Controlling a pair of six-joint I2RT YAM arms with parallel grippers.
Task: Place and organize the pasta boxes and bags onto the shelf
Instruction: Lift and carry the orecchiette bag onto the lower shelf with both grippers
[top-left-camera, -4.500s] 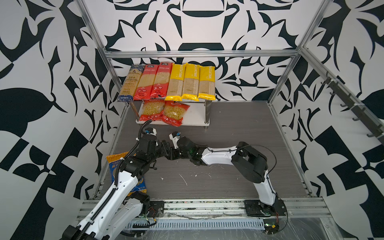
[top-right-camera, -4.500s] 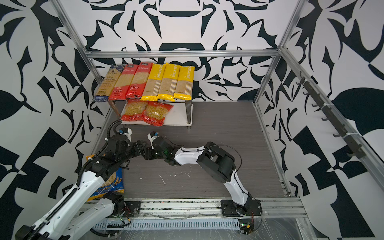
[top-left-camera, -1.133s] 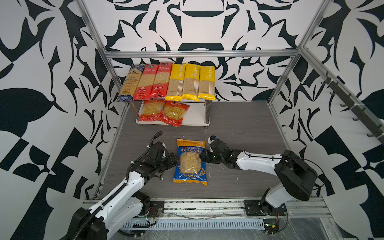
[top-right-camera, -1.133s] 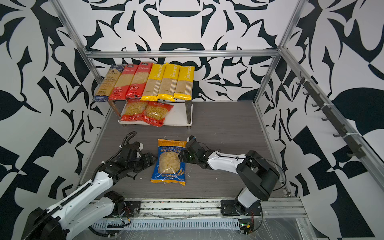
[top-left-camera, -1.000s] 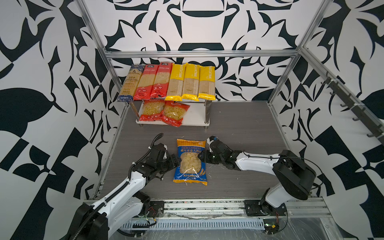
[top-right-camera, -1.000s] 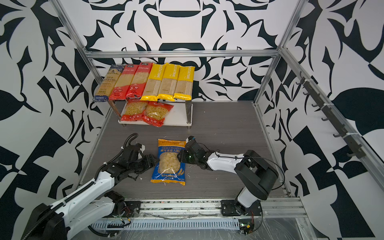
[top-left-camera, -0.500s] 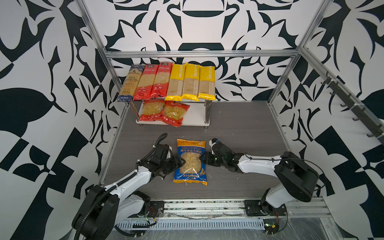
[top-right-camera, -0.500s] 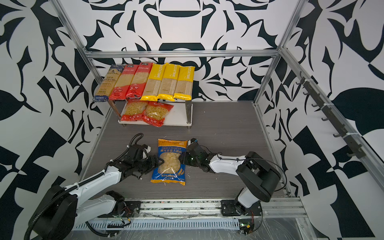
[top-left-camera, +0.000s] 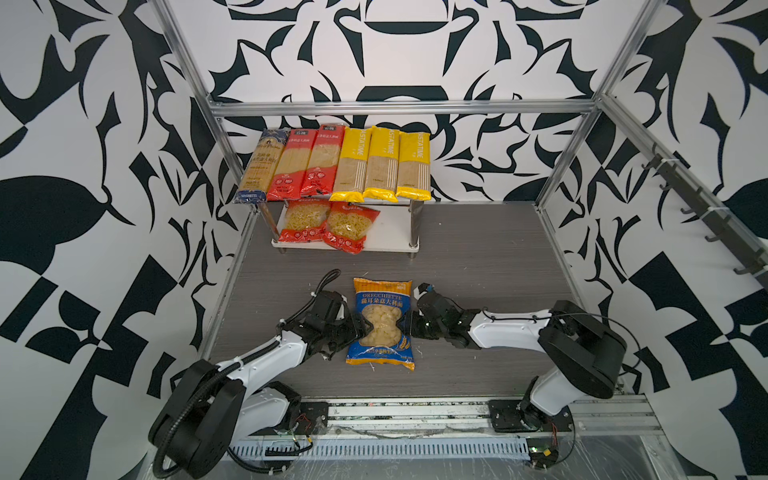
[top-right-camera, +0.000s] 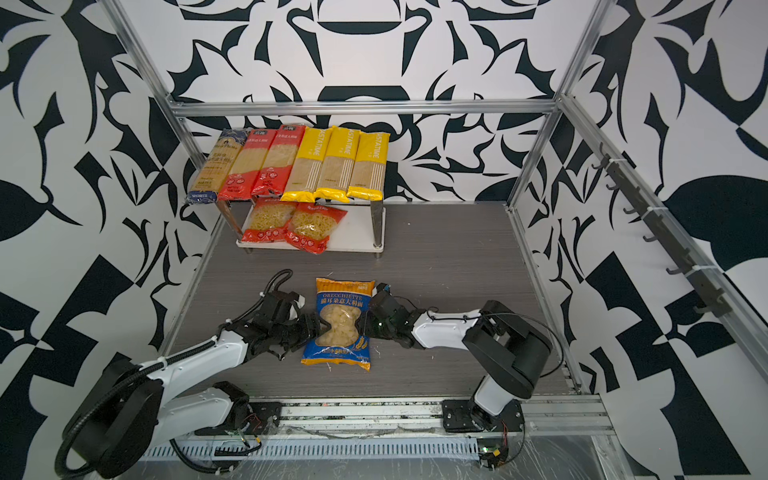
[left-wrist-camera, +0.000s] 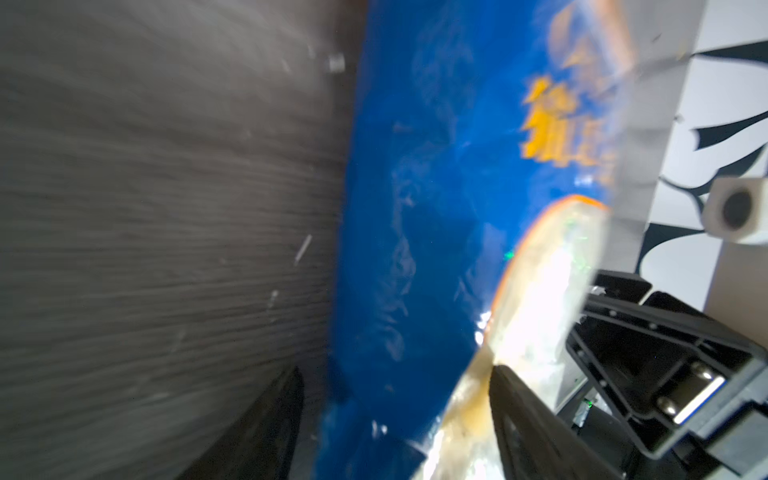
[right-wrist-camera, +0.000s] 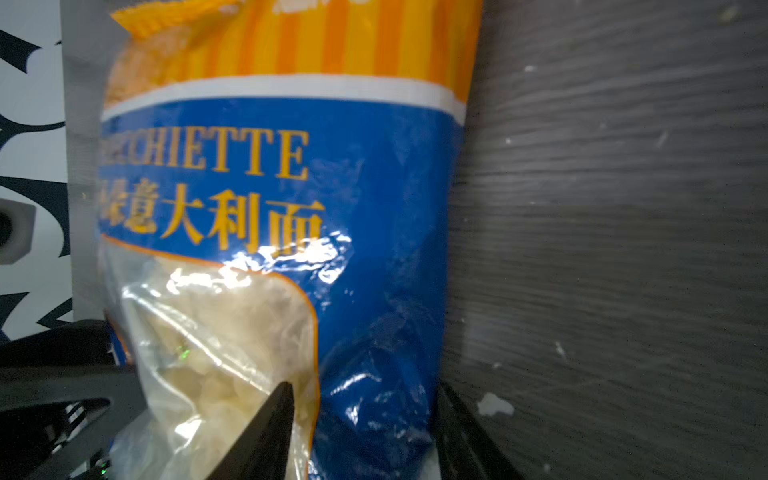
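A blue-orange pasta bag (top-left-camera: 381, 324) (top-right-camera: 338, 324) lies flat mid-table. My left gripper (top-left-camera: 359, 328) (top-right-camera: 311, 328) is open at its left edge, and the bag (left-wrist-camera: 415, 208) reaches in between the spread fingers of this gripper (left-wrist-camera: 397, 370), with a gap at one finger. My right gripper (top-left-camera: 409, 326) (top-right-camera: 365, 324) is part open at the bag's right edge, and the bag (right-wrist-camera: 291, 208) fills the space between the fingers of that gripper (right-wrist-camera: 365, 385). The shelf (top-left-camera: 390, 232) (top-right-camera: 357, 232) stands at the back. On its top tier lie long dark-blue (top-left-camera: 259, 170), red (top-left-camera: 305, 166) and yellow packets (top-left-camera: 382, 164). Two short red bags (top-left-camera: 328, 222) lie on the lower board.
Aluminium frame rails (top-left-camera: 399, 107) run behind and beside the shelf, and patterned walls close in on the table. The right end of the shelf's lower board is bare. Small crumbs dot the grey table (top-left-camera: 478, 266).
The bag, earlier at the table's left edge, now lies in the middle. Over the last second my left gripper moved a little further over the bag's left edge. The right gripper also moved a little.
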